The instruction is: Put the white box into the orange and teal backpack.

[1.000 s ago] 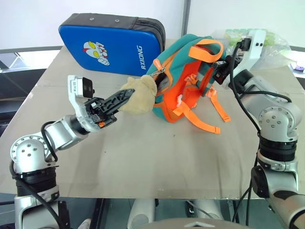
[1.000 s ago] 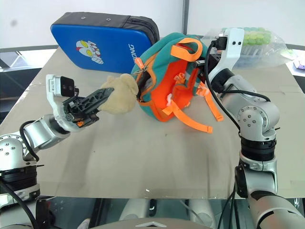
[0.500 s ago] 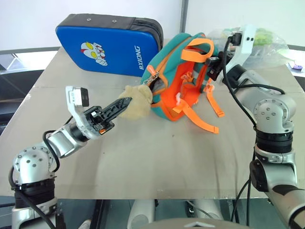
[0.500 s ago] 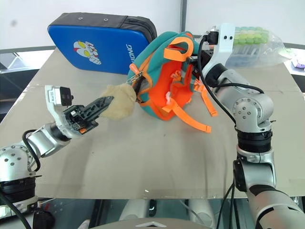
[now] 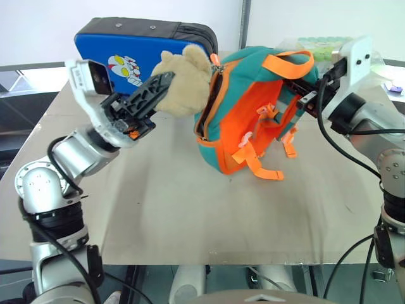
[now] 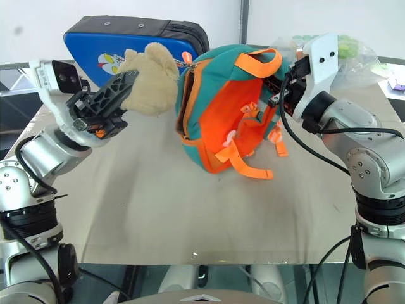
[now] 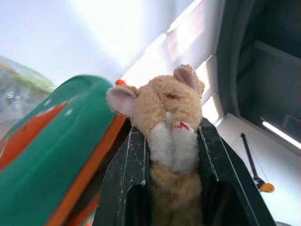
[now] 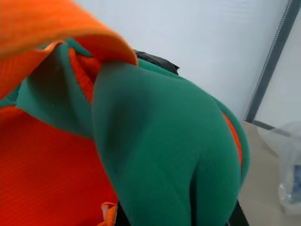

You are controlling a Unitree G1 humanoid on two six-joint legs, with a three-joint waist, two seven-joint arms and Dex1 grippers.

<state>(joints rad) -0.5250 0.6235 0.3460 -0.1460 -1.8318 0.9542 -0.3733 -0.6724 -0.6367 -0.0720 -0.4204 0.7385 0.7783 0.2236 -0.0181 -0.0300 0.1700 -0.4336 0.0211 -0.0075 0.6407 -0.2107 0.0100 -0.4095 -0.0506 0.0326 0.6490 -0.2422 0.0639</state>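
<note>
Fingers (image 7: 127,165) of the left gripper (image 5: 157,87) are clamped on the tan plush bear head (image 5: 183,79), held in the upper left of the frame. The bear head is attached to the orange and teal backpack (image 5: 253,114), which is suspended at upper centre with its lower end touching the tabletop (image 5: 190,209). The right gripper (image 5: 302,85), at upper right, is closed on teal fabric near the backpack's orange top handle (image 5: 288,63). A blue padded case (image 5: 139,54) stands behind, and a clear bag (image 6: 354,57) lies at far right.
</note>
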